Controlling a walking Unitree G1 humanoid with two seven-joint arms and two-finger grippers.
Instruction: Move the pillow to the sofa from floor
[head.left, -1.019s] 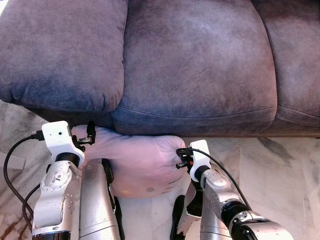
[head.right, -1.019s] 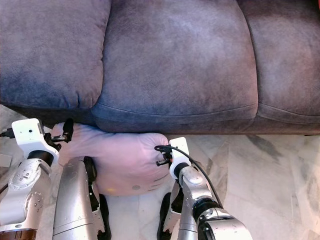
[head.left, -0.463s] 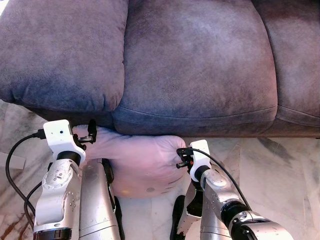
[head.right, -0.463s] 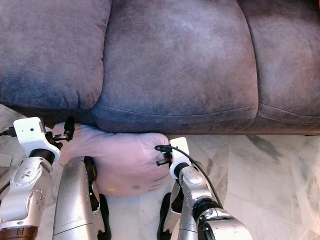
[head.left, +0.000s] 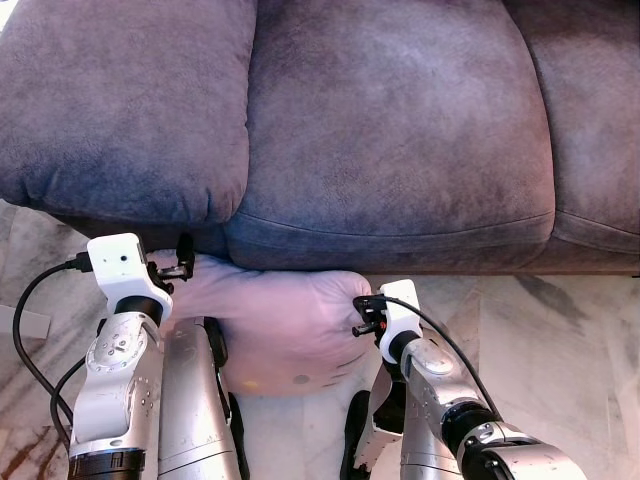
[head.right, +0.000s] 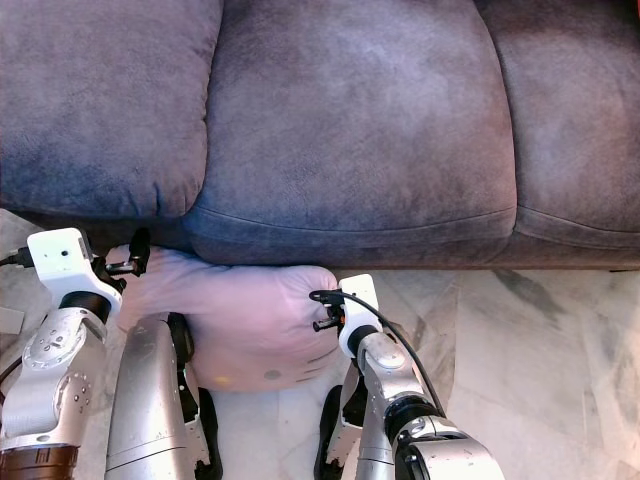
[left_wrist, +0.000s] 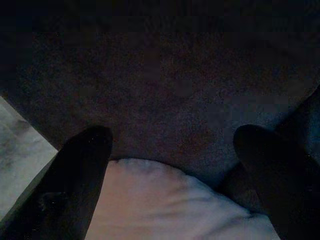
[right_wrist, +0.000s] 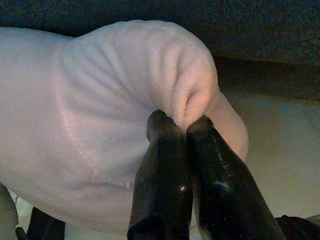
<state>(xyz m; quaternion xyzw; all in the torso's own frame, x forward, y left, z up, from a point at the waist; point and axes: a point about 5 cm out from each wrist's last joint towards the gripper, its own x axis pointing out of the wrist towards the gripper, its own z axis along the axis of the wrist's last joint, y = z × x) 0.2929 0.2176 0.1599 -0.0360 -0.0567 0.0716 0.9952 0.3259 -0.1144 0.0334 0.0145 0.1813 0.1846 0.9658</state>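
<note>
1. I'm looking down at a grey sofa (head.left: 390, 130) with three seat cushions, on a pale marble floor (head.left: 560, 350); the floor to my right of the arms is bare.
2. The pink pillow (head.left: 280, 325) is low at the sofa's front edge, its top tucked just under the cushion overhang, between my two arms.
3. My right gripper (right_wrist: 185, 122) has its fingers pinched together on a bunched fold at the pillow's right end.
4. My left gripper (left_wrist: 172, 145) is spread wide, fingers (left_wrist: 80, 165) apart at either side of the pillow's left end with the dark sofa front close behind. I can't tell if they touch the fabric.
5. Room is tight: the cushion lip hangs right above the pillow.
6. No writing that I can read.
</note>
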